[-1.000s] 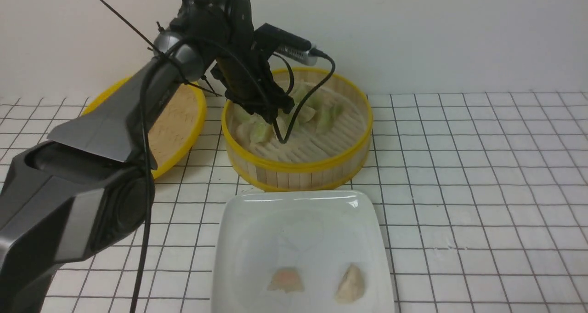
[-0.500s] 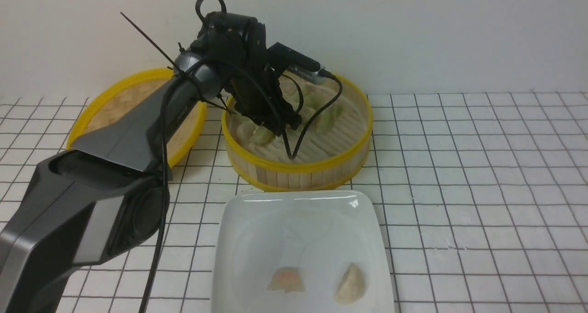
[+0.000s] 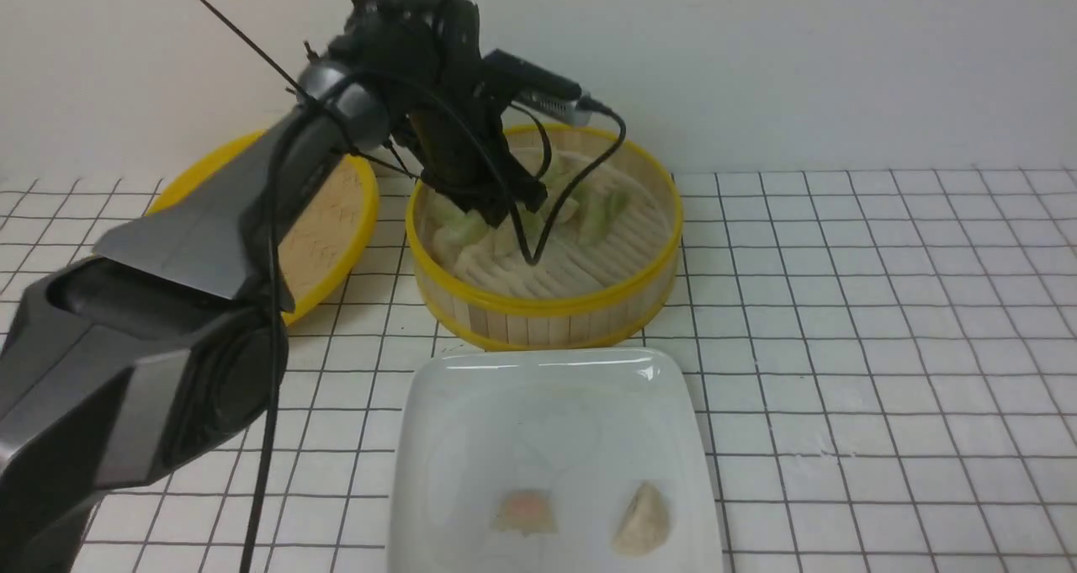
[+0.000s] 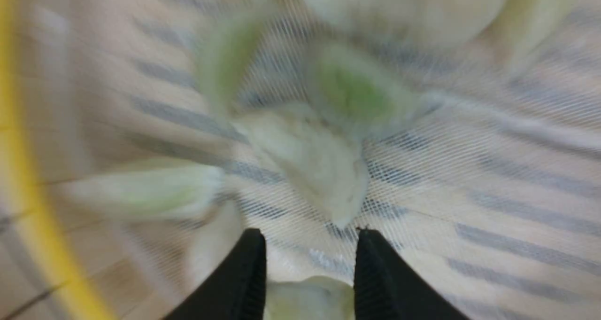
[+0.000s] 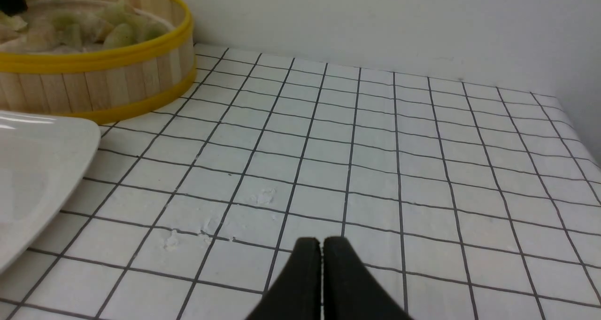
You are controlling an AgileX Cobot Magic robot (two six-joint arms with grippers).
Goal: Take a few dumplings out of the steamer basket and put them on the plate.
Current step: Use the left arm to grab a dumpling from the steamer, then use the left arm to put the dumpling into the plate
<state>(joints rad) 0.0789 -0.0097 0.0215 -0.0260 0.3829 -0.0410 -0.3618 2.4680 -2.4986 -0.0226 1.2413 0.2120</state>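
Pickup is proceeding upper centre: left gripper (image 3: 503, 213) is pinching a dumpling (image 4: 307, 299) in the steamer basket (image 3: 547, 308). Lifting to the plate (image 3: 547, 405) is coming next; right gripper (image 5: 321, 242) is idling closed.

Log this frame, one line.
left pincer: shut on dumpling, inside basket | right pincer: shut, above table | plate: two dumplings

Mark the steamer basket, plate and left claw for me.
steamer basket (image 3: 547, 325): front view, near slatted wall.
plate (image 3: 547, 405): front view, bare far half.
left claw (image 4: 311, 239): left wrist view, midway between fingertips.
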